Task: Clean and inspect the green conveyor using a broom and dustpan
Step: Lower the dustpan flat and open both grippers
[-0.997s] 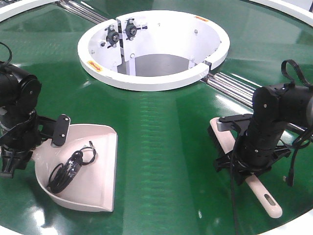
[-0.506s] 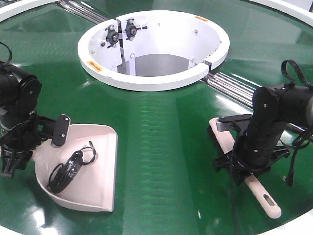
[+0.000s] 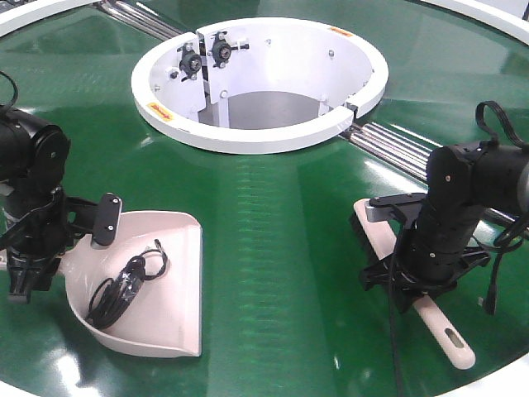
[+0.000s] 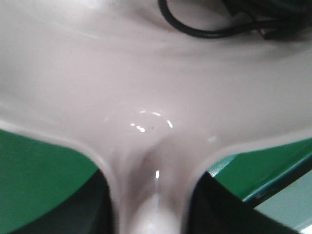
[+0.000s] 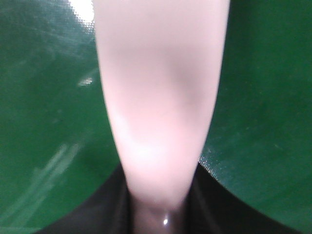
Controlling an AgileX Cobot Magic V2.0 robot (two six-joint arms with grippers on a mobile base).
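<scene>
Industrial workshop or lab, ring-shaped green conveyor (image 3: 273,215), silver metal rails (image 3: 393,143), white centre ring (image 3: 248,137)

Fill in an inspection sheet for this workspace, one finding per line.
Surface: green conveyor glossy, no loose debris seen on the belt.
Job's things: dustpan at left on the belt; broom at right, bristles toward the silver rails.
Clutter: black cord bundle lying inside the dustpan.
Grippers: left gripper shut on the dustpan handle; right gripper shut on the broom handle.
Cables: black arm cable looping off the right arm.
Surroundings: white centre ring, white outer rim.
</scene>
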